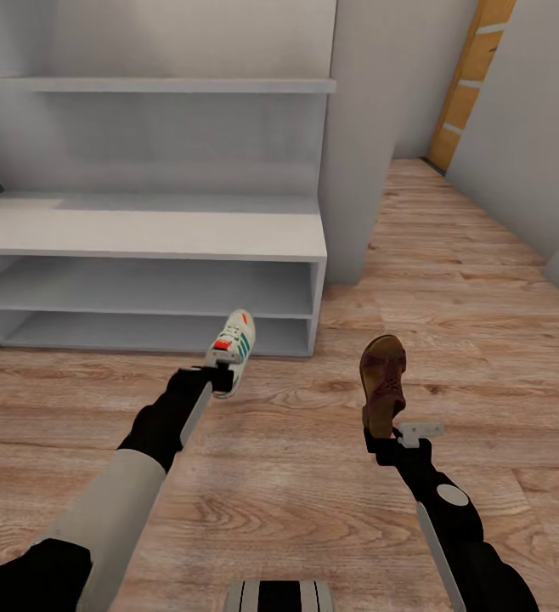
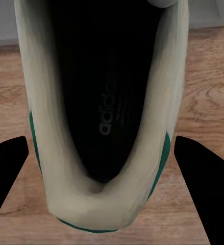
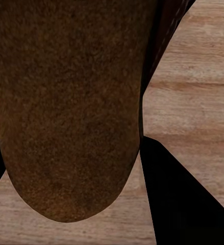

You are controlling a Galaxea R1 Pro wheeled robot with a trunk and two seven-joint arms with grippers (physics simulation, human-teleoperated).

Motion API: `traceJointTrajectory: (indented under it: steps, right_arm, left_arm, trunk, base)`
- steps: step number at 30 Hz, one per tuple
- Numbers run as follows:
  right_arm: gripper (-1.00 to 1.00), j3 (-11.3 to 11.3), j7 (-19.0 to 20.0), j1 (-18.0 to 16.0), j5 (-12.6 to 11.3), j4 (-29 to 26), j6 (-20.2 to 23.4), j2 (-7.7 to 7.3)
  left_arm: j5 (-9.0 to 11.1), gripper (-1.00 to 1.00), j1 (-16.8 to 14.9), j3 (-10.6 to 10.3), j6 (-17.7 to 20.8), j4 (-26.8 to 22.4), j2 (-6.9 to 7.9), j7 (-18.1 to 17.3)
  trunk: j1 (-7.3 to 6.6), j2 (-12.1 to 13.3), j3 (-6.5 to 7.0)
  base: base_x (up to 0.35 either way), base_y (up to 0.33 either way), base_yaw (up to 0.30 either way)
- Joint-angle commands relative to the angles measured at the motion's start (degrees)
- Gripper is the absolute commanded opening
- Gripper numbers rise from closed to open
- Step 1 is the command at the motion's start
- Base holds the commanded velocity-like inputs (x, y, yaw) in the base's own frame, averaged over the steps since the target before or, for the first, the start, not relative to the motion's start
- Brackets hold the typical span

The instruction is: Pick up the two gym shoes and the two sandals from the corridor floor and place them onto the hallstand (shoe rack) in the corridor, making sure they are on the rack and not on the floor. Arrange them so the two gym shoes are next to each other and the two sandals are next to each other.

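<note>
We have a gym shoe [image 1: 232,348] pinched at its heel in the left end effector [image 1: 220,372], and a sandal [image 1: 381,382] clamped at the heel end in the right end effector [image 1: 387,440], both held above the corridor floor [image 1: 313,493] just before the hallstand [image 1: 152,238]. We judge the cream sneaker light with a padded, yielding collar, so its firm heel is the sound grip; the dark-brown sandal looks flat, grainy and fairly stiff, best taken across the sole.

- Hallstand [image 1: 152,234] at 11 o'clock, standing on the corridor floor [image 1: 449,280].
- Gym shoe [image 1: 233,347] in the left pincer [image 1: 220,374], just before the hallstand's right end.
- Sandal [image 1: 382,382] in the right pincer [image 1: 390,438], at 3 o'clock of the shoe, well apart.
</note>
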Motion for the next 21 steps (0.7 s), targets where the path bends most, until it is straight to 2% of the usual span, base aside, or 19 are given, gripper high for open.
traceJointTrajectory:
  steps: [1, 18, 21]
  right_arm:
    - [-1.0, 0.0, -0.1, 0.0, -0.2, 0.0, 0.0, 0.0]
    - [-1.0, 0.0, -0.1, 0.0, -0.2, 0.0, 0.0, 0.0]
    - [-1.0, 0.0, -0.1, 0.0, -0.2, 0.0, 0.0, 0.0]
  left_arm:
    - [0.0, -1.0, -0.4, 0.0, 0.0, 0.5, 0.0, 0.0]
    - [0.1, -1.0, -1.3, 0.1, -0.1, 1.4, 0.05, -0.2]
    - [0.1, -1.0, -1.2, 0.2, -0.2, 1.4, 0.02, -0.2]
  trunk:
    - [0.0, 0.0, 0.0]
    - [0.0, 0.0, 0.0]
    - [0.0, 0.0, 0.0]
  base:
    - [0.0, 0.0, 0.0]
    - [0.0, 0.0, 0.0]
    - [0.124, 0.0, 0.0]
